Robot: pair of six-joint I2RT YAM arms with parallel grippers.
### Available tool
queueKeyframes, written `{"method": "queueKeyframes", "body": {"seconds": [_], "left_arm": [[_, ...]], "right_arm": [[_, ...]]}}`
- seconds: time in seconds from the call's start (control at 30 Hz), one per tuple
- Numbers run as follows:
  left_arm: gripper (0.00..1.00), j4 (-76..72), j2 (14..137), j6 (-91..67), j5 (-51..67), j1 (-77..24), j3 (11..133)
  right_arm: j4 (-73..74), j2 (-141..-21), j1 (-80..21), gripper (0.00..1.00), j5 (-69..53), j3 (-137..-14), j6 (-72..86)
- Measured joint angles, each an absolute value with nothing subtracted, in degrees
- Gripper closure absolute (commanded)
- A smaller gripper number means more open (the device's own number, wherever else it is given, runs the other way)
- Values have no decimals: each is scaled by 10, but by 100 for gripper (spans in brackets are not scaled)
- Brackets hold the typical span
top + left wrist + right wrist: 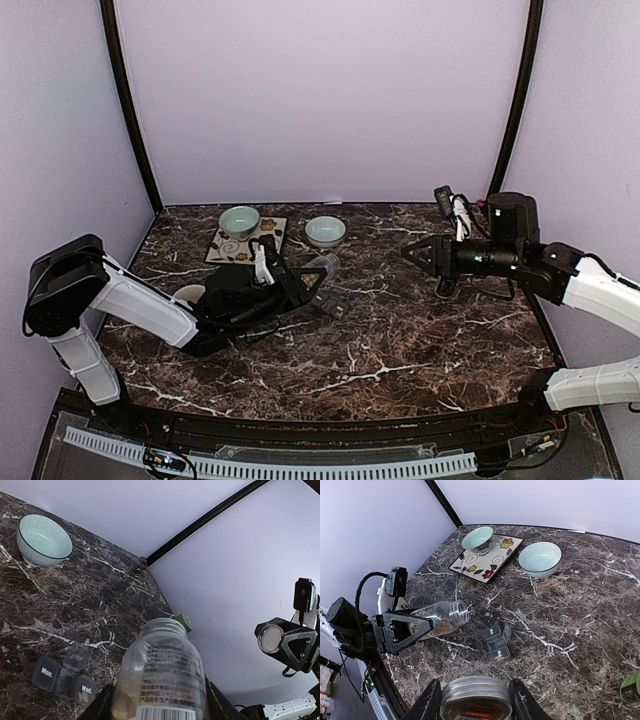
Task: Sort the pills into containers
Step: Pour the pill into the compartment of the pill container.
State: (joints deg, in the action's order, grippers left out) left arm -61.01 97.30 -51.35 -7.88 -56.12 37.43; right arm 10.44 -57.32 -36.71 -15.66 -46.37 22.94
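Sideways, pill bottle (160, 680) sits between left jaws, lid (476, 700) between right jaws.

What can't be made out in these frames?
- Bottle label: left wrist view, print blurred, bottom edge cuts it.
- Pill organizer contents: top view, too small.
- Lid: right wrist view, cut by bottom edge.
- Green object: right wrist view, cut by right edge; identity unclear.

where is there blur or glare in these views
Left wrist: the bottle sits close to the lens and looks soft, while the pill organizer labels read sharply. Right wrist: the lid at the bottom edge is blurred; the table is crisp. Top external: dim, dark marble swallows detail; no strong glare.
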Motion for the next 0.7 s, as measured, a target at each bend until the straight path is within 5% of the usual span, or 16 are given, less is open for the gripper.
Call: {"method": "queueKeyframes", "body": {"seconds": [0.7], "left_arm": [[100, -620, 1006, -519, -86, -561, 361]], "right_arm": [[95, -575, -357, 66, -169, -449, 230]]}}
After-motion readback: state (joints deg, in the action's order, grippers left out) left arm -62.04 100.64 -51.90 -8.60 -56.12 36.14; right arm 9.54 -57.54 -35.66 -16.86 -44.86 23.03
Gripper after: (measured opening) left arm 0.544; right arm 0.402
